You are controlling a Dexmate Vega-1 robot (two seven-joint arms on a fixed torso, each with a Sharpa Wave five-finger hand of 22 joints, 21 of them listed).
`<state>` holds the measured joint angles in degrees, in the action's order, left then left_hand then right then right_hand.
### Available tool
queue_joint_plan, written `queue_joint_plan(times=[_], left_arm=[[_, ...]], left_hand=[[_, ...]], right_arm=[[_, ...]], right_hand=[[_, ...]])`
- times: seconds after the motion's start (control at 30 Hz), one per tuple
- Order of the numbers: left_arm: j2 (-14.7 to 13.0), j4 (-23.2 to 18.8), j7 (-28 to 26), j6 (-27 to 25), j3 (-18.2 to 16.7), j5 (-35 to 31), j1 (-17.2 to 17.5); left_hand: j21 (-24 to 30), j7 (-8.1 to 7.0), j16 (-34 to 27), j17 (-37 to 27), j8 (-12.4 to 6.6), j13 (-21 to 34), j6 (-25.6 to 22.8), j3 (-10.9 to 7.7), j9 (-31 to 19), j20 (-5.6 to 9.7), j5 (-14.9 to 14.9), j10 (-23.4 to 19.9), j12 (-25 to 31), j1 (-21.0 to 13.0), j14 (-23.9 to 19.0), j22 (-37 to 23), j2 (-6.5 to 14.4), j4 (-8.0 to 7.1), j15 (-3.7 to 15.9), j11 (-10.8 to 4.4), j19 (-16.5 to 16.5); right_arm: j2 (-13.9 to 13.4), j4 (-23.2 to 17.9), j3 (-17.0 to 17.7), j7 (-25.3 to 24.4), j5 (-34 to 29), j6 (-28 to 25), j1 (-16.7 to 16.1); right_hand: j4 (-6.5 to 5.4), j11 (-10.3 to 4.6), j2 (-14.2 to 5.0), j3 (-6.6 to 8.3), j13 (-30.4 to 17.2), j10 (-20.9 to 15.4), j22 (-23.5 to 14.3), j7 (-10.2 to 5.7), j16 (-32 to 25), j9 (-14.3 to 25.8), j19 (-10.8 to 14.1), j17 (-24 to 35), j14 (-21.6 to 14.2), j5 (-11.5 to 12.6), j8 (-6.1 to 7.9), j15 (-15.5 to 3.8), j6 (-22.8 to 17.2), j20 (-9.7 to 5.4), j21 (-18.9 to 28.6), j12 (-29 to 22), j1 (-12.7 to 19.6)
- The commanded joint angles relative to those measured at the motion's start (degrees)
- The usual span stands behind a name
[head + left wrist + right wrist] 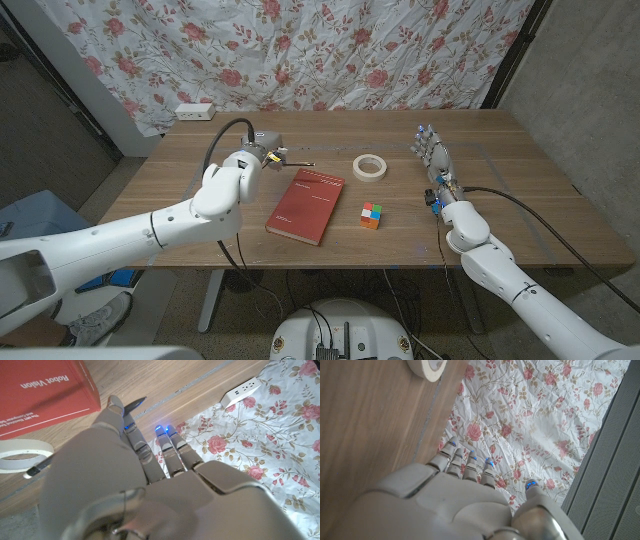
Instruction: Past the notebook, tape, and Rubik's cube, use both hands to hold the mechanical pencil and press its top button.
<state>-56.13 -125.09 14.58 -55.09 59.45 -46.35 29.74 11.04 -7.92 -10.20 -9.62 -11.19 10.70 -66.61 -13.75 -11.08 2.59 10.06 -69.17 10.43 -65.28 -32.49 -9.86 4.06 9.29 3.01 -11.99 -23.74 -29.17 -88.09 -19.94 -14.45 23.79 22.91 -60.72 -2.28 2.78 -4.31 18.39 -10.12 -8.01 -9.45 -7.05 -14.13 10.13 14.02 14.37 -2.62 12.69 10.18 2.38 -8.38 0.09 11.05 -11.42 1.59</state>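
left hand (262, 150): frame centre-left, fingers curled, pinching the pencil (297, 161)
right hand (433, 158): right side, fingers apart, holding nothing

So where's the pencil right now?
In the head view, the mechanical pencil is held in the left hand, left of the tape and just beyond the notebook.

We count on the table: one red notebook (305, 206), one roll of tape (369, 166), one Rubik's cube (371, 215); one mechanical pencil (293, 161) is in the left hand. We count two robot hands: left hand (250, 160), right hand (433, 155). One white power strip (194, 111) lies at the back left edge of the table.
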Motion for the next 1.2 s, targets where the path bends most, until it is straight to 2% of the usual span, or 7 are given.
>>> queue_joint_plan(times=[0.03, 0.13, 0.47, 0.73, 1.2], left_arm=[[2.91, 4.63, 5.35, 7.96, -6.35, -7.91, 5.28], [4.30, 5.58, 6.01, 8.66, -7.31, -10.01, 6.39], [8.07, 8.07, 9.00, 11.27, -9.51, -14.94, 8.86], [9.91, 9.32, 11.66, 12.74, -10.55, -19.31, 10.31], [12.90, 12.37, 13.18, 16.28, -12.50, -22.29, 11.36]], left_hand=[[-0.07, -0.24, 0.05, -0.04, -0.21, -0.10, 0.26, 0.14, -0.10, 1.97, 0.42, -0.66, 0.21, 0.32, 0.46, -0.15, -0.04, 0.00, 9.45, -0.89, 0.29], [-0.08, -0.37, 0.08, -0.03, -0.05, -0.11, 0.82, 0.22, -0.11, 1.99, 0.45, -0.19, 0.10, 0.43, 0.55, -0.14, -0.13, -0.01, 9.46, -0.88, 0.45], [-0.46, -1.13, 0.30, 0.03, 0.16, -0.11, 2.48, 0.57, -0.19, 1.62, 0.52, 2.20, -0.21, 1.15, 1.54, -0.09, -0.37, -0.21, 9.31, -0.87, 2.29], [-0.46, -1.63, 0.30, 0.03, 0.17, -0.14, 3.12, 0.80, -0.19, 1.60, 0.54, 3.39, -0.28, 1.79, 2.02, -0.05, -0.43, -0.39, 9.30, -0.82, 2.88], [-0.44, -1.85, 0.30, 0.03, 0.11, -0.15, 3.63, 0.93, -0.17, 1.48, 0.58, 4.26, -0.21, 2.29, 2.52, -0.02, -0.39, -0.46, 9.31, -0.82, 3.44]], right_arm=[[1.62, 1.79, 0.10, -1.18, 1.31, 0.13, 0.06], [2.22, 2.80, 0.30, -0.49, 2.48, 1.33, -0.04], [2.69, 3.68, 0.36, 1.20, 5.56, 0.75, 0.08], [2.54, 4.00, 0.16, 1.63, 6.20, -0.02, 0.43], [3.21, 5.12, -0.16, 1.60, 6.47, 0.59, 0.68]], right_hand=[[-0.49, 0.15, -1.17, 0.12, -0.21, -0.69, -0.09, 0.51, -0.06, 0.00, 0.64, -0.07, -0.86, 0.37, 0.42, 0.13, -0.32, -0.12, 0.07, -0.09, -0.18], [-0.56, 0.14, -1.17, 0.12, -0.22, -1.02, -0.08, 0.50, -0.04, 0.00, 0.81, -0.12, -1.03, 0.38, 0.52, 0.06, -0.57, -0.19, 0.09, -0.16, -0.20], [-0.76, 0.18, -1.14, 0.08, -0.23, -1.41, -0.07, 0.97, 0.20, 0.00, 0.96, -0.24, -0.95, 0.39, 0.51, -0.31, -0.60, -0.89, 0.02, -0.13, -0.27], [-0.86, 0.25, -1.21, 0.14, -0.23, -1.10, -0.07, 1.31, 0.47, 0.00, 0.76, -0.34, -0.62, 0.41, 0.42, -0.42, -0.35, -0.95, -0.13, 0.10, -0.23], [-0.81, 0.32, -1.53, 0.49, -0.24, -1.42, -0.06, 1.68, 0.63, 0.00, 0.77, -0.56, -0.87, 0.48, 0.62, -0.39, -0.85, -1.09, -0.19, 0.09, 0.15]])
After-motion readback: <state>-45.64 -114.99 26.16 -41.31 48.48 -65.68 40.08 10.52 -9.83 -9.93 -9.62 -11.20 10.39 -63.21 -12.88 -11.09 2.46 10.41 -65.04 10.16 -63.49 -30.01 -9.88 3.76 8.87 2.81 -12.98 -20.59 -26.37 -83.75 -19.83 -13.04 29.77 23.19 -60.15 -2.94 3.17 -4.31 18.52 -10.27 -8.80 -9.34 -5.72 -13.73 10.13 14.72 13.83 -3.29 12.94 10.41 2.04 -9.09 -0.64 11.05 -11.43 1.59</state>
